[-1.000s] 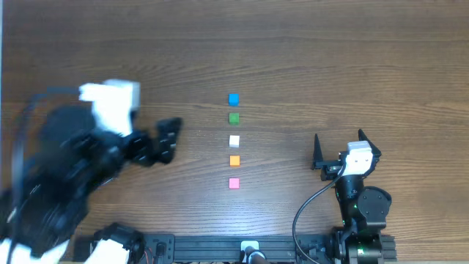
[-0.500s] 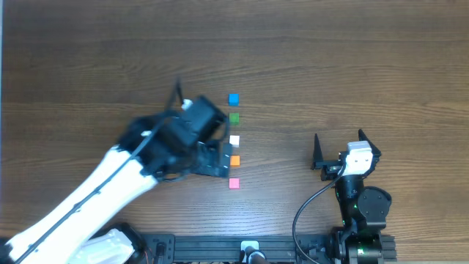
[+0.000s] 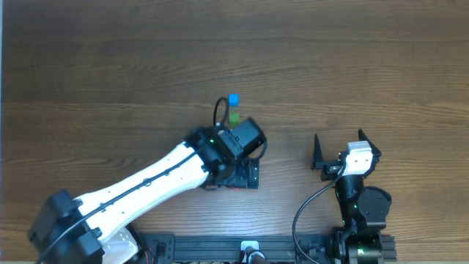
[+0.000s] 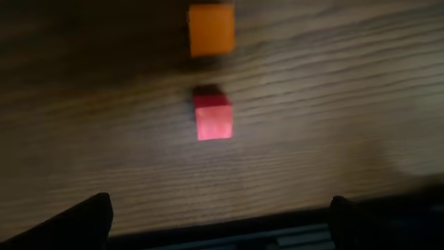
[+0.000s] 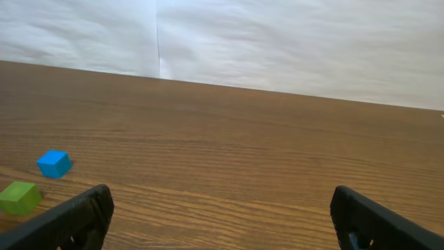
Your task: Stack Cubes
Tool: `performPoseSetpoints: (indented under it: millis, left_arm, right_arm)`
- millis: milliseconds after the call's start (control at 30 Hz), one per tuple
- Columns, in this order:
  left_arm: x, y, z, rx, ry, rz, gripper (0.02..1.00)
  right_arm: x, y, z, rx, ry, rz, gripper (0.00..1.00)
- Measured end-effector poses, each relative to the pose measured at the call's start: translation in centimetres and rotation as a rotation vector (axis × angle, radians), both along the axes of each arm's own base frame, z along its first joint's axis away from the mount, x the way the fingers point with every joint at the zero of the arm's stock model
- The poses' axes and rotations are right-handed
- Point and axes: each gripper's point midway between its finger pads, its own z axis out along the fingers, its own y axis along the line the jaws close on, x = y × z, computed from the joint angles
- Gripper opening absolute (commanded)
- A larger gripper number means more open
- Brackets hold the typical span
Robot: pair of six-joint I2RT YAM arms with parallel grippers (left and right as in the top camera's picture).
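L jaws released, empty, above the pink cube (image 4: 213, 119), which sits on the counter (image 4: 333, 104) dead on their midline; orange cube (image 4: 211, 29) just beyond it. R jaws also released, well off.

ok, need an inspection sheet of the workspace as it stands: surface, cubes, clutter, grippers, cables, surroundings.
Surface: wooden table, bare grain, no marks seen.
Job's things: blue cube and green cube side by side, apart; orange cube and pink cube under the left arm, apart; nothing stacked.
Clutter: nothing seen.
Grippers: left gripper above the pink cube, jaws open, not touching it; right gripper near its base, jaws open, empty.
Cables: black loop at the left wrist; black cable beside the right arm.
Surroundings: white wall beyond the table's far edge.
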Motion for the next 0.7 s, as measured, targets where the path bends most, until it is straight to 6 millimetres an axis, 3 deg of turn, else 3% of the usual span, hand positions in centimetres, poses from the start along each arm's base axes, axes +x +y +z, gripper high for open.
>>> performPoseSetpoints:
  millis: [300,567,700]
  left_arm:
    - [-2.1,0.0,-4.8,0.002,0.032,0.005,0.998]
    - [-1.9,-0.1,-7.9,0.063,0.065,0.008,0.998]
    - [-1.4,0.4,-8.4,0.099,0.041,0.011,0.978]
  right_arm:
    - [0.0,0.0,0.0,0.001,0.0,0.0,0.993]
    - [0.0,0.0,0.0,0.001,0.0,0.0,0.991]
    - [0.0,0.0,0.0,0.001,0.0,0.0,0.993]
